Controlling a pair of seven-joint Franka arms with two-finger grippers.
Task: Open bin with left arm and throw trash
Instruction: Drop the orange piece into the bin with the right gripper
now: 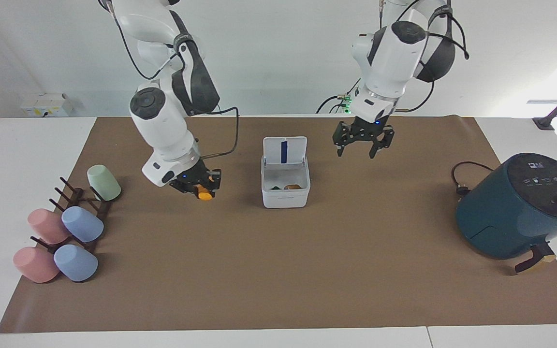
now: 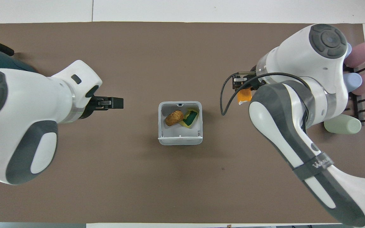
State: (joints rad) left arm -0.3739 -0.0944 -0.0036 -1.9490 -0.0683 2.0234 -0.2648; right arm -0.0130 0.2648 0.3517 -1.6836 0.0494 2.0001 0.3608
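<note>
Brown mat (image 1: 278, 270): right gripper (image 1: 200, 187) grips orange scrap (image 1: 204, 195) beside bin (image 1: 285, 193).

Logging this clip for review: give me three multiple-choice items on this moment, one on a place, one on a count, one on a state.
1. Where is the golden-brown scrap?
A. in the bin
B. on the mat
C. in the left tool

2. How many scraps lie in the bin?
A. none
B. two
C. three

3. What is the right tool doing?
A. hanging open and bare
B. pressing the lid
C. holding the orange scrap

Answers:
1. A: it lies inside beside the green-and-yellow scrap.
2. B: only those two show in the overhead view.
3. C: the orange scrap sits between its fingers over the mat, while the left tool hangs open.
</note>
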